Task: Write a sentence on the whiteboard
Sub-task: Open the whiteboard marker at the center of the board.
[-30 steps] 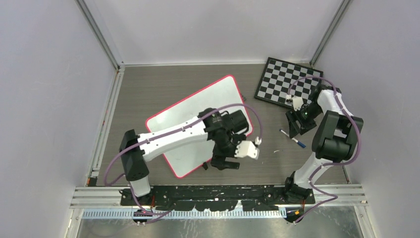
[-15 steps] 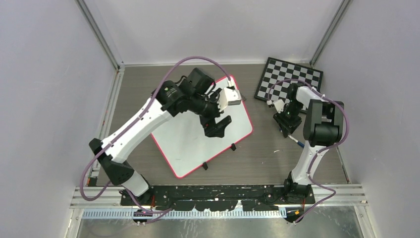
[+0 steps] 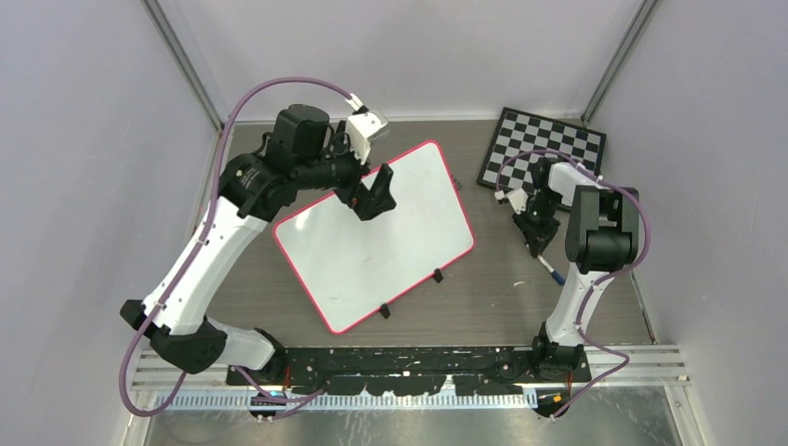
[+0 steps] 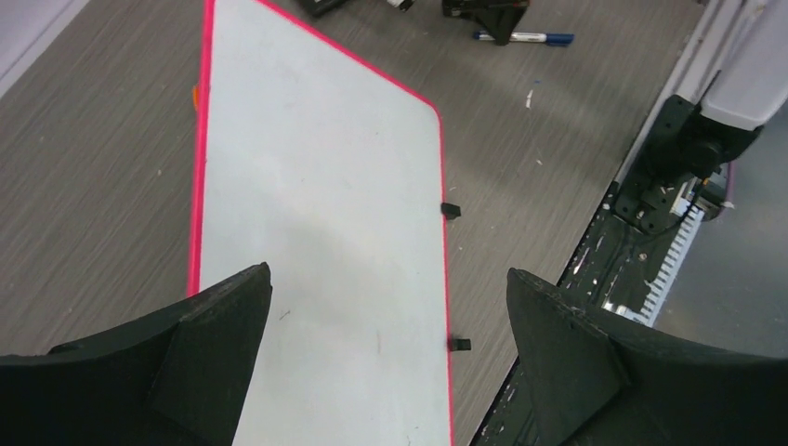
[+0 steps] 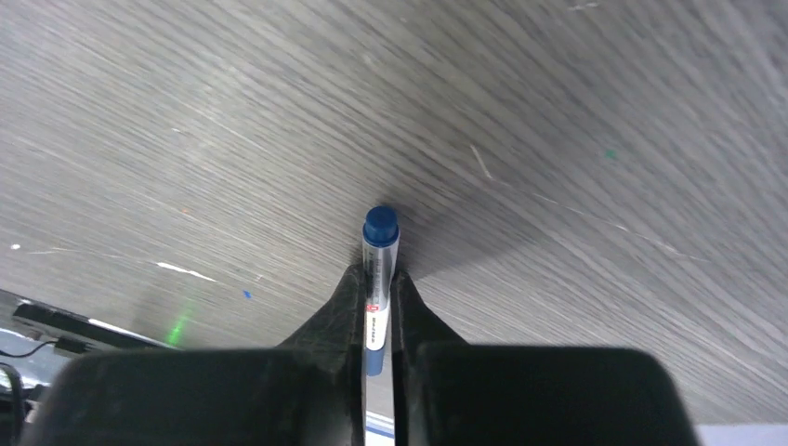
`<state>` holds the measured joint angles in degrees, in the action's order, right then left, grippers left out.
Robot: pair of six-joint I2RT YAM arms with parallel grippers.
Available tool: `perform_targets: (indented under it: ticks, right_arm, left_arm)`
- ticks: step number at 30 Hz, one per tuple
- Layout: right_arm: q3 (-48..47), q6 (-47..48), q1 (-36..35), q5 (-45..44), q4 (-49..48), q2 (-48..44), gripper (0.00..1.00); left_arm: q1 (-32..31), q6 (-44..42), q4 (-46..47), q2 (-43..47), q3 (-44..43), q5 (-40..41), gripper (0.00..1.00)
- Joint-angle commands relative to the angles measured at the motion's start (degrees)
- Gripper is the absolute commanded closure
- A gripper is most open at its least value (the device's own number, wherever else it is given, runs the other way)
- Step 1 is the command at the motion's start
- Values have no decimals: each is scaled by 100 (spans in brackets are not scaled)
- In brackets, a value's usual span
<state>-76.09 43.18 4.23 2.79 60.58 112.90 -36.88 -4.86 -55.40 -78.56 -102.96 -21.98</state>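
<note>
Right tool (image 5: 379, 277) clamped on blue marker (image 5: 380, 228). The whiteboard (image 3: 372, 246) lies to its left, blank. Left tool (image 4: 387, 279) wide open above it.

You've got the left gripper (image 3: 375, 197) hanging over the far edge of the whiteboard (image 3: 372, 249). Your right gripper (image 3: 538, 238) sits on the pen (image 3: 552, 271), with the chessboard (image 3: 544, 149) at far right.

The whiteboard (image 3: 372, 246) is smooth, faintly glossy white, with a pink plastic-looking rim. The table (image 3: 502, 297) is matt grey wood-grain. The marker (image 5: 378, 255) has a shiny plastic barrel and a blue cap.
</note>
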Motion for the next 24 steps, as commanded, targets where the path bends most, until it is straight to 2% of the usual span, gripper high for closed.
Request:
perform_targets:
  ticks: [1, 4, 7, 13, 17, 21, 24]
  right_arm:
    - [-123, -143, -27, 445, 266, -65, 98]
    - [-339, -390, -8, 746, 443, -502, 100]
    - [-709, -725, 40, 1323, 612, -1178, 100]
    - [-1820, -1781, 46, 2600, 893, -1905, 100]
    - [-2366, -2644, 46, 3271, 667, -2311, 100]
    - [-2382, -4308, 43, 4299, -333, -2887, 100]
    - [-1753, -6128, 43, 4782, -2176, -3509, 100]
  left_arm:
    - [-11, 445, 402, 23, 224, 904, 0]
    - [-16, 322, 594, 116, 455, 999, 0]
    - [-11, 378, 514, 12, 316, 981, 0]
    - [-11, 408, 595, -150, 83, 755, 0]
    - [-17, 447, 626, -229, -79, 562, 0]
    - [-15, 571, 654, -377, -149, 189, 0]
    - [-12, 771, 1068, -375, 2, 80, 0]
